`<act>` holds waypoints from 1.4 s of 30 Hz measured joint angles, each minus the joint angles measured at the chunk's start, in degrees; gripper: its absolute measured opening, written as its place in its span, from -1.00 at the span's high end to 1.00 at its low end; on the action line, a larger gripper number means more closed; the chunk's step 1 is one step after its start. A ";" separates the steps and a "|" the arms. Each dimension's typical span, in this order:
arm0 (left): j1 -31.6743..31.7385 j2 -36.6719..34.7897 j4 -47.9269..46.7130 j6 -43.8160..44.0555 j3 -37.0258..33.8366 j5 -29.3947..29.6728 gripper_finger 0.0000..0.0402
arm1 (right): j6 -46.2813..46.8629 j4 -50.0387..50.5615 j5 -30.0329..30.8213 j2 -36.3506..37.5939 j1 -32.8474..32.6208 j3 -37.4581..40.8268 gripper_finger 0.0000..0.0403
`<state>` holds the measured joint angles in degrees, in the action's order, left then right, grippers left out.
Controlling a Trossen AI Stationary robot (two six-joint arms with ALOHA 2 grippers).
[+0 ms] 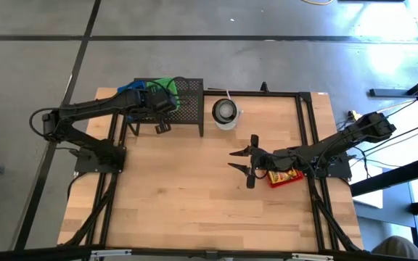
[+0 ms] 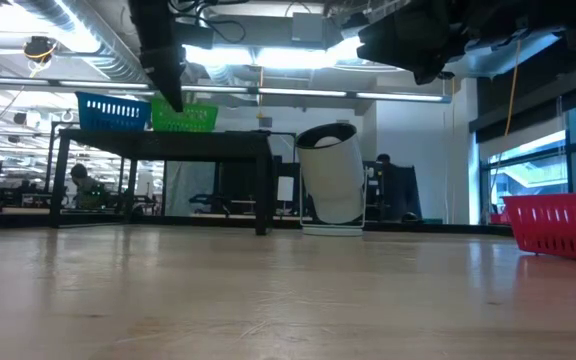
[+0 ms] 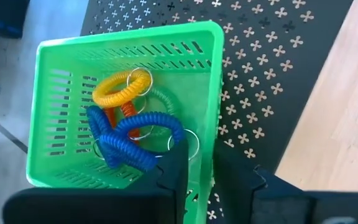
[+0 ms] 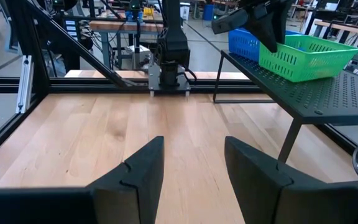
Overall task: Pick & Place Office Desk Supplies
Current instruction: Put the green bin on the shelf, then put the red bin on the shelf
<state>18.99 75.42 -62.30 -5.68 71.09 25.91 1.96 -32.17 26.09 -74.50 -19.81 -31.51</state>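
I am spreading my left jaws (image 3: 201, 171) slightly astride the green basket's rim, releasing the basket; lifting straight avoids snagging.

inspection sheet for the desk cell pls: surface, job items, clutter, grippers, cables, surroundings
Surface: wooden table, mostly bare.
Job's things: blue, yellow, orange and green coil loops lie in the green basket on the black mesh rack; a blue basket stands beside it; a red basket holds yellow items under the right arm.
Clutter: white cup by the rack.
Grippers: left gripper astride the green basket's rim, slightly open, empty; right gripper open above mid-table, empty.
Cables: cables run off the right arm's base.
Surroundings: lab benches; a person far behind the table in the low view.
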 joint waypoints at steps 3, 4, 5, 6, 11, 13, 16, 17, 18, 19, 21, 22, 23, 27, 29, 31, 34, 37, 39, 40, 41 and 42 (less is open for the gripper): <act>-0.74 0.00 -0.86 0.65 0.00 0.06 0.62 | 0.00 0.09 0.00 0.00 0.00 0.00 0.16; -1.10 0.00 -1.04 0.77 0.00 0.08 0.60 | 0.00 0.11 0.00 0.00 0.00 0.00 0.16; -1.52 0.00 -1.10 0.93 0.00 0.17 0.59 | 0.00 0.11 0.00 0.00 0.00 0.00 0.16; -1.92 0.00 -1.08 0.97 0.00 0.42 0.57 | 0.00 0.11 0.00 0.00 0.02 0.00 0.16; -4.10 0.00 -1.07 2.05 0.00 5.86 0.47 | 0.01 0.11 0.00 0.00 0.00 0.01 0.16; -5.02 0.00 -1.06 2.15 0.00 7.35 0.42 | 0.02 0.11 0.00 0.00 0.01 0.01 0.16; -6.44 0.00 -1.04 3.21 0.00 7.54 0.36 | 0.02 0.11 0.00 0.00 0.02 0.00 0.16; -6.96 0.00 -1.01 3.75 0.00 7.54 0.34 | 0.06 0.11 0.00 0.00 0.00 0.00 0.16; -7.54 0.00 -0.99 4.39 0.00 7.54 0.32 | 0.19 0.11 0.00 0.00 0.02 0.00 0.16; -8.17 0.00 -0.99 5.23 0.00 7.54 0.31 | 0.59 0.11 -0.03 0.00 0.00 0.00 0.16; -9.76 0.00 -0.98 6.76 0.00 7.48 0.28 | 1.94 0.02 -0.16 0.00 0.00 0.00 0.16; -10.70 0.00 -0.96 7.11 0.00 7.47 0.26 | 2.59 -0.33 -0.16 0.00 -0.09 0.01 0.16; -11.73 0.00 -0.96 7.32 0.00 7.50 0.25 | 3.25 -0.97 -0.16 0.00 -0.20 0.01 0.16; -15.69 0.00 0.00 7.82 0.00 7.54 0.24 | 3.70 -2.52 -0.05 0.00 -0.42 0.00 0.16; -17.93 0.00 1.57 8.82 0.00 7.58 0.24 | 5.74 -1.92 1.76 0.00 -0.44 -0.54 0.16; -20.28 0.00 3.34 9.50 0.00 7.55 0.24 | 9.44 -0.12 5.02 0.02 -0.42 -1.70 0.16; -24.21 0.00 5.33 10.49 0.00 7.55 0.24 | 16.30 8.90 10.79 0.02 -0.56 -4.29 0.16; -28.19 0.00 5.94 14.00 0.00 7.52 0.24 | 26.22 26.98 12.57 0.02 -1.19 -9.49 0.16; -30.70 0.00 5.95 17.22 0.00 7.45 0.24 | 34.23 42.84 10.41 0.01 -1.70 -14.13 0.16; -31.94 0.00 5.96 19.20 0.00 7.45 0.24 | 38.41 49.95 9.08 -0.07 -1.93 -16.49 0.16; -33.02 0.00 5.96 21.06 0.00 7.45 0.25 | 42.65 57.08 7.66 -0.25 -2.23 -19.06 0.16; -34.12 0.00 5.96 22.95 0.00 7.47 0.25 | 46.18 63.35 6.18 -0.39 -2.55 -21.38 0.16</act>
<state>-15.14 75.42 -56.34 17.27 71.09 33.39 48.13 31.19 32.27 -74.89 -22.36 -52.89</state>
